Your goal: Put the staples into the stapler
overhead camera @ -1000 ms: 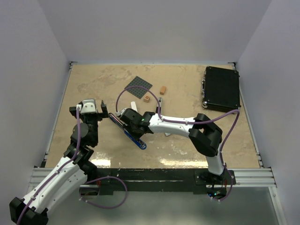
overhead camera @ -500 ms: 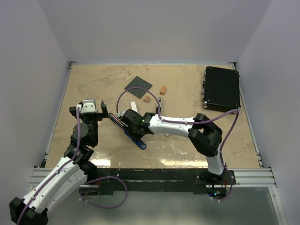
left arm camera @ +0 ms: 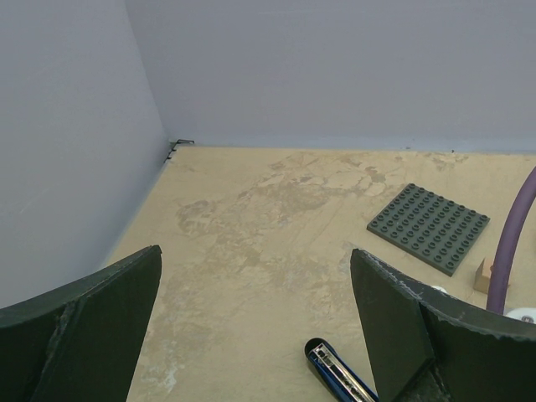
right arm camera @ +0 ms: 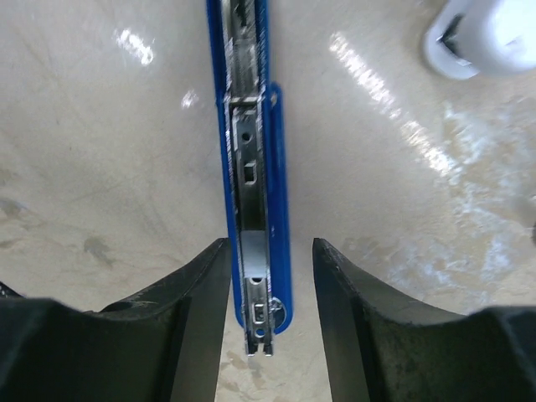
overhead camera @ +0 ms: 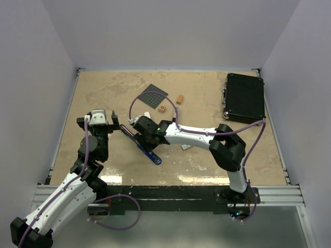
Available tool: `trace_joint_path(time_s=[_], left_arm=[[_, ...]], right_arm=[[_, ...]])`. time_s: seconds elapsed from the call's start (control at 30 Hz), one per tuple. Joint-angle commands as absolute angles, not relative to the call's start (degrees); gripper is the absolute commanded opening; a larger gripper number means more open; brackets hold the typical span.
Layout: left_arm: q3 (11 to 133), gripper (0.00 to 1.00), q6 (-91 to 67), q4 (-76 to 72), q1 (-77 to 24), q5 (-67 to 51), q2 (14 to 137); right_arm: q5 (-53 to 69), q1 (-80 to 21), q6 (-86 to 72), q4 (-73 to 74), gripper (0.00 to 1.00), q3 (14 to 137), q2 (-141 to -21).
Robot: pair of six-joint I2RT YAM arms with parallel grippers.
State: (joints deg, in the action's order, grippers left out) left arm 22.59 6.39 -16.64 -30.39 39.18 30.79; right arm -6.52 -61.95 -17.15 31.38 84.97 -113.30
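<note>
Since a second ago the right gripper (right arm camera: 270, 244) has shifted a little away from the arm bases along the stapler (right arm camera: 251, 167), and a small whitish piece that was hidden under its forearm now shows. Its jaws stand apart, one finger on each side of the blue stapler's end. The left finger is close against the blue edge and a clear gap remains on the right, so nothing is clamped. The stapler lies flat on the tan table (overhead camera: 103, 93) with its bright metal channel facing up, running diagonally between the two arms. A rounded white object (right arm camera: 477, 33) sits just beyond it on the right. The small whitish piece, apparently the staples (overhead camera: 185, 147), lies on the table just beside the near side of the right forearm, too small to make out markings. The left gripper (left arm camera: 255, 255) hovers with its jaws spread wide and nothing between them, near the stapler's far end. Farther back are a grey studded plate (overhead camera: 153, 95), two orange blocks (overhead camera: 179, 99) and a black case (overhead camera: 244, 97).
</note>
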Motion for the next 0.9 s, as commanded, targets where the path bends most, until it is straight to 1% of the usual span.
trace_joint_path(time_s=[0.0,0.4,0.87], left_arm=[[22.41,0.99,4.92,-19.16,-30.59,38.41,30.59],[22.41,1.00,4.92,-19.16,-30.50,38.50,30.59],[22.41,1.00,4.83,-19.25,-30.50,38.41,30.85]], right_arm=[[-9.58,-59.86,-18.46,30.32,0.48,88.50,-111.97],[-8.96,-59.68,-16.70,30.41,0.49,91.49,-115.84],[-6.77,-59.85,-15.29,30.15,0.49,88.33,-115.93]])
